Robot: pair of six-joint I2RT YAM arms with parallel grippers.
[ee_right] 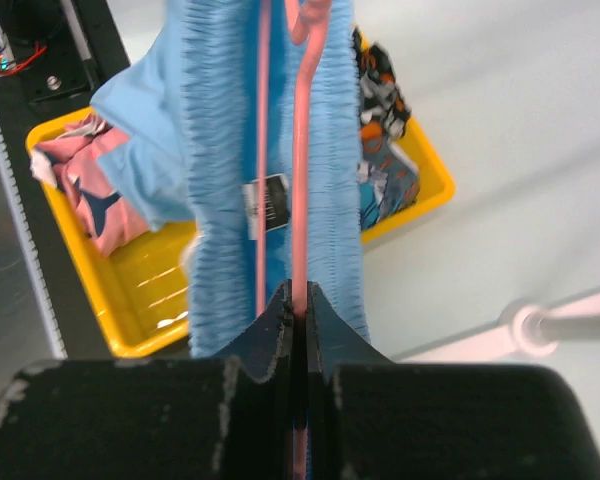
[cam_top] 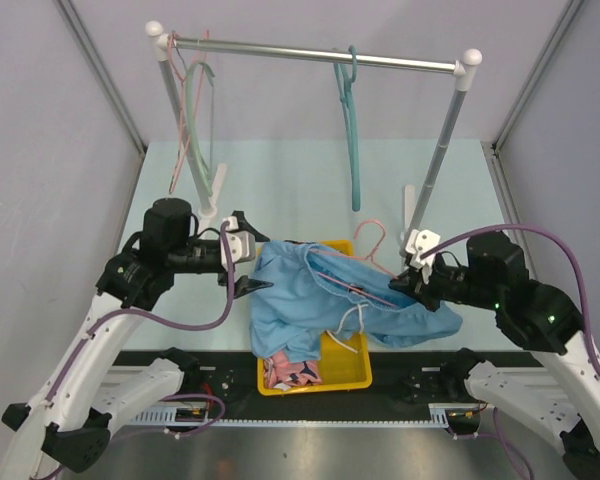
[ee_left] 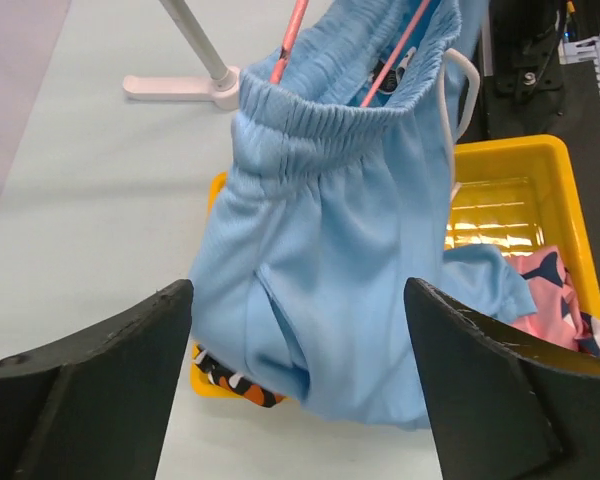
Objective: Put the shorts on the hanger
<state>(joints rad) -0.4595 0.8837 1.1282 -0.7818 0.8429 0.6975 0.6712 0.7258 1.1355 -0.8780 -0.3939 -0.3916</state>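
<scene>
**Desk:** Where were the shorts in this shot?

**Photographer:** The plain light blue fabric shorts [cam_top: 310, 300] with a white drawstring hung over a yellow plastic bin [cam_top: 350, 378]. They covered the bin's rear and left side, and a fold spilled past its right rim. The two wires of a thin pale pink wire hanger [ee_right: 298, 150] ran inside the open elastic waistband. In the top view the hanger's hook poked out behind the bin's rear right corner.

**Desk:** And the grippers?

**Photographer:** The right gripper [ee_right: 296, 300], just right of the bin's rear right corner, was pinched tight on one pink wire of the hanger. The waistband sat on either side of its fingers. The left gripper [ee_left: 298, 290], off the bin's rear left corner, was spread wide and held nothing. The shorts hung ahead of it, clear of both fingers.

**Desk:** What else was in frame?

**Photographer:** A pink patterned garment [cam_top: 292, 372] lay in the bin's front left corner. An orange, black and white patterned garment [ee_right: 380, 100] showed at the bin's rim, partly under the shorts. Behind the bin, on the pale counter [cam_top: 300, 185], stood a white clothes rack with a metal rail [cam_top: 320, 52]. A teal hanger [cam_top: 352, 130] hung from the rail.
</scene>
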